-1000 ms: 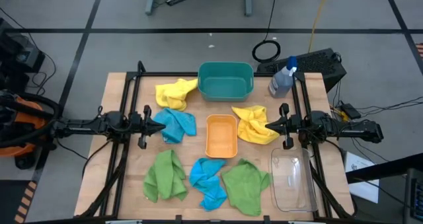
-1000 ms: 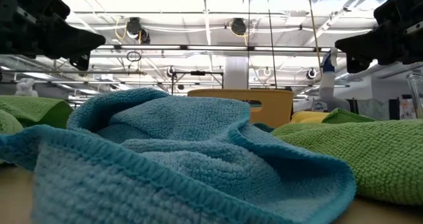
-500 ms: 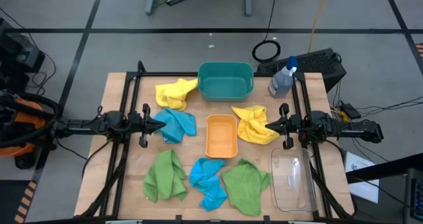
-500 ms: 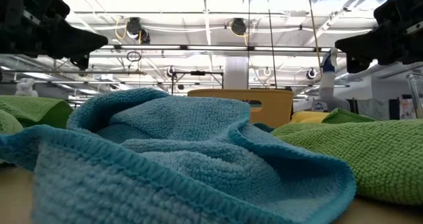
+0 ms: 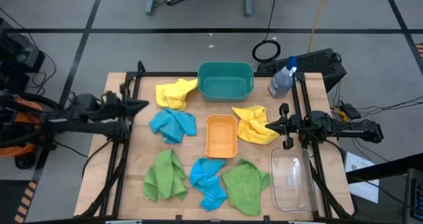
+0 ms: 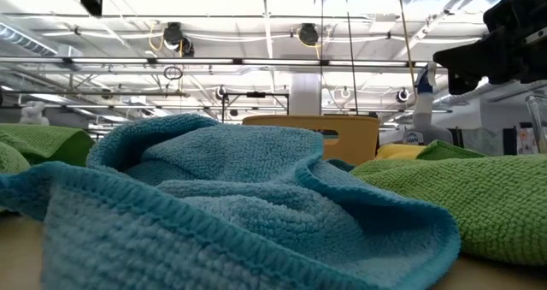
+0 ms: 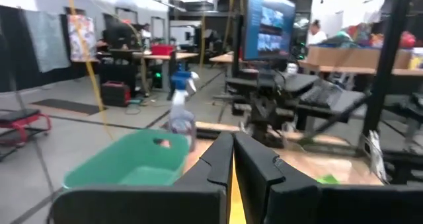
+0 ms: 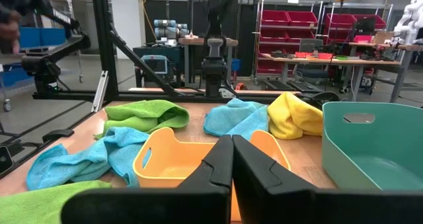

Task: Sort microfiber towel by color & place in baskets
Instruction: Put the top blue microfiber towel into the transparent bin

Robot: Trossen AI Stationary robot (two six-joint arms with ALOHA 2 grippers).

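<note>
Six microfiber towels lie crumpled on the table: yellow (image 5: 175,93) beside the teal basket (image 5: 226,80), yellow (image 5: 254,123) right of the orange basket (image 5: 221,135), blue (image 5: 173,123), blue (image 5: 208,178), green (image 5: 165,176) and green (image 5: 246,184). The clear basket (image 5: 293,180) stands at the near right. My left gripper (image 5: 144,105) is shut and hovers left of the far yellow towel, pointing across the table toward the right arm. My right gripper (image 5: 267,125) is shut and hovers over the right yellow towel's edge, facing the orange basket (image 8: 198,161).
A clear spray bottle with a blue top (image 5: 283,78) stands at the far right corner, beside the teal basket. Black frame rails run along the table's left and right sides. In the low view the near blue towel (image 6: 239,204) fills the foreground.
My left gripper has risen out of the top of the low view and swung from beside the left blue towel toward the table's far left. It still points across the table toward the right arm. It stays shut. The right arm and the towels have kept still.
</note>
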